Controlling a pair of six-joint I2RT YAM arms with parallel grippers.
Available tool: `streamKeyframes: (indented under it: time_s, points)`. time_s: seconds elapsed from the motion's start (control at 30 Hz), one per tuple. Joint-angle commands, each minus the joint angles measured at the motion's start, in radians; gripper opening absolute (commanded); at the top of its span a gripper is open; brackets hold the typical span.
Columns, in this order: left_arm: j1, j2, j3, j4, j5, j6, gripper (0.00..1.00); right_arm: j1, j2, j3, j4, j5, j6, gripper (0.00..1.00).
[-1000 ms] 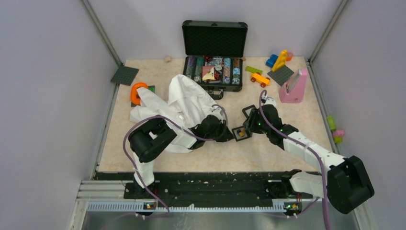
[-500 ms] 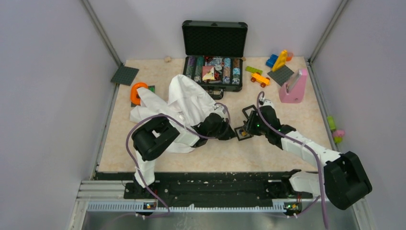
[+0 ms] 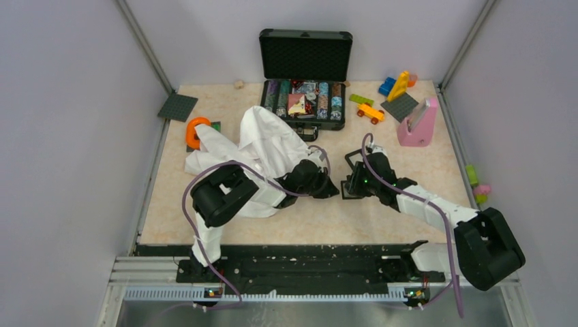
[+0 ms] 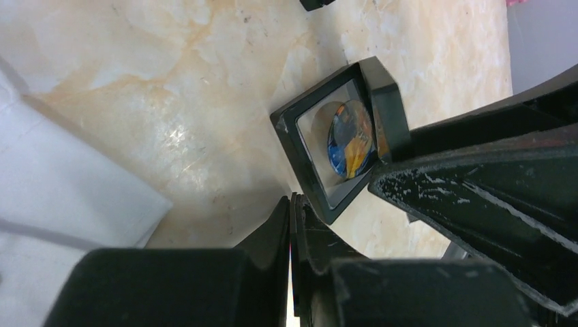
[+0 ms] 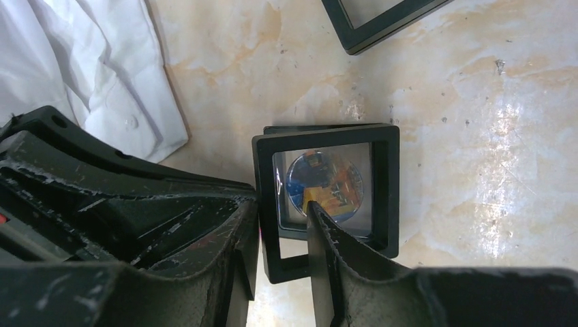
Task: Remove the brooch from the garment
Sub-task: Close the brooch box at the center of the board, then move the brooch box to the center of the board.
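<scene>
You are working at the black frame (image 5: 386, 191), which is lying on the table (image 5: 477, 102) just beside the hem of the white shirt (image 5: 88, 68). The brooch (image 5: 322, 185) is sitting inside that frame behind its clear window, apart from the shirt.

Your right gripper (image 5: 279, 211) is straddling the frame's shirt-side rail, with 1 finger outside and 1 held above the window at the brooch's edge. I cannot tell whether it is actually clamping. Your left gripper (image 4: 292, 204) is pressed together on nothing, its tip pointing at the frame's nearest corner.

You are, I judge, securing the brooch in the frame. You should be squeezing the rail only, keeping the inner finger off the ornament, and bracing the frame's corner with the left tip so it is not skidding toward the 2nd frame (image 5: 382, 20) lying beyond it.
</scene>
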Motion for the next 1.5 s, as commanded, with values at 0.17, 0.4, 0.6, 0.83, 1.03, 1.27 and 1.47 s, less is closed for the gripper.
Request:
streamKeyframes:
  time_s: [0.17,0.4,0.6,0.83,1.03,1.27,1.47]
  points:
    - [-0.008,0.068,0.071,0.004,0.047,0.021,0.06,-0.009,-0.048,0.08,-0.064,0.024,-0.018,0.37]
    - [-0.017,0.1,0.114,-0.003,0.051,0.02,0.06,-0.011,-0.125,0.137,-0.188,0.169,-0.035,0.41]
    - [-0.031,0.158,0.186,-0.003,0.058,0.009,0.06,-0.012,-0.274,0.146,-0.291,0.334,0.005,0.44]
    - [-0.054,0.262,0.345,-0.019,0.078,0.008,0.06,-0.017,-0.416,0.163,-0.385,0.442,0.036,0.47]
    - [-0.074,0.38,0.508,-0.035,0.108,-0.011,0.06,-0.016,-0.5,0.215,-0.487,0.475,0.029,0.46]
    - [-0.08,0.34,0.535,-0.083,0.091,0.025,0.07,-0.017,-0.618,0.227,-0.556,0.505,0.009,0.5]
    - [-0.074,0.063,0.347,-0.173,-0.004,0.123,0.11,-0.017,-0.649,0.233,-0.536,0.479,-0.017,0.62]
